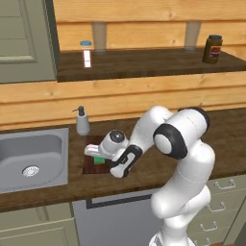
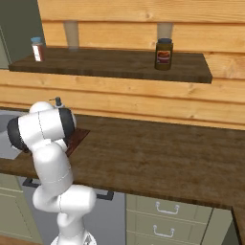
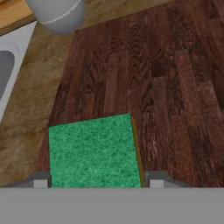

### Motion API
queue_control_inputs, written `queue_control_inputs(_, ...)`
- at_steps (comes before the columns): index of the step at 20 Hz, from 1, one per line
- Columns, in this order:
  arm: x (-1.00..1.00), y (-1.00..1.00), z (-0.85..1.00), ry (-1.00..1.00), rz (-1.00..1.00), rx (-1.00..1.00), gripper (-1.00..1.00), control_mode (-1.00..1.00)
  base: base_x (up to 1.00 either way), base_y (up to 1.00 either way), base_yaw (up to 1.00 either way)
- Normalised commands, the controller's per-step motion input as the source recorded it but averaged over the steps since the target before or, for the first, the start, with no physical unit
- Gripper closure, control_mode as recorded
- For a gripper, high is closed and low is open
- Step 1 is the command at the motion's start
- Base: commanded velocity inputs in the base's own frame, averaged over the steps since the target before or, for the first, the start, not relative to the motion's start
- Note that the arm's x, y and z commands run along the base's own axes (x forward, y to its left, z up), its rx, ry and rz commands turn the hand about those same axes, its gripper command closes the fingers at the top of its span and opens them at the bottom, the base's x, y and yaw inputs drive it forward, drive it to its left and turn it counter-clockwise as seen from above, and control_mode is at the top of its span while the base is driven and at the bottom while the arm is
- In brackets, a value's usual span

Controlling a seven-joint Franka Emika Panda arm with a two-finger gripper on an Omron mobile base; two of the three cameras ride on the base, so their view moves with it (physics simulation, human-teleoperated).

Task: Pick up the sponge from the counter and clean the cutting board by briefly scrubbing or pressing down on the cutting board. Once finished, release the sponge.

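Gripper, hand view: the two fingertips stand one on each side of the sponge, pressed against its short edges and pinching it between them. The sponge shows its green top, with a thin yellow layer along one edge. It is held above the cutting board, near the board's edge closest to the hand.

Beneath and beyond the gripper, the cutting board spreads as a dark reddish-brown wooden surface with streaky grain. To one side of it runs the lighter brown counter.

Left base view: the gripper reaches down over the cutting board, and the sponge shows as a small green patch just under the hand. The board rests on the counter.

Farther from the gripper, a grey soap dispenser stands just past the board's far edge, and the sink lies beyond the board's side. Farthest off, on the dark shelf above the gripper, stand a small white bottle and, well apart from it, a dark jar.
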Motion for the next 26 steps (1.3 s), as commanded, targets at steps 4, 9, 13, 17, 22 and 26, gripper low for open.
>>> queue_control_inputs(4, -0.08, 0.15, -0.86, 0.16, 0.0, 0.0, 1.0, -1.0, 0.0, 0.0, 0.0)
queue_control_inputs(9, -0.46, 0.15, -0.46, 0.24, -0.02, 0.03, 1.0, -1.0, 0.0, 0.0, 0.0)
queue_control_inputs(13, -0.72, 0.02, -0.09, 0.27, -0.07, 0.13, 1.0, -1.0, 0.0, 0.0, 0.0)
queue_control_inputs(17, -0.82, 0.0, 0.0, 0.26, -0.12, 0.17, 1.0, -1.0, 0.0, 0.0, 0.0)
queue_control_inputs(22, -0.83, 0.0, 0.01, 0.26, -0.16, 0.16, 1.0, -1.0, 0.0, 0.0, 0.0)
queue_control_inputs(26, -0.71, 0.0, 0.0, 0.24, -0.16, 0.11, 1.0, -1.0, 0.0, 0.0, 0.0)
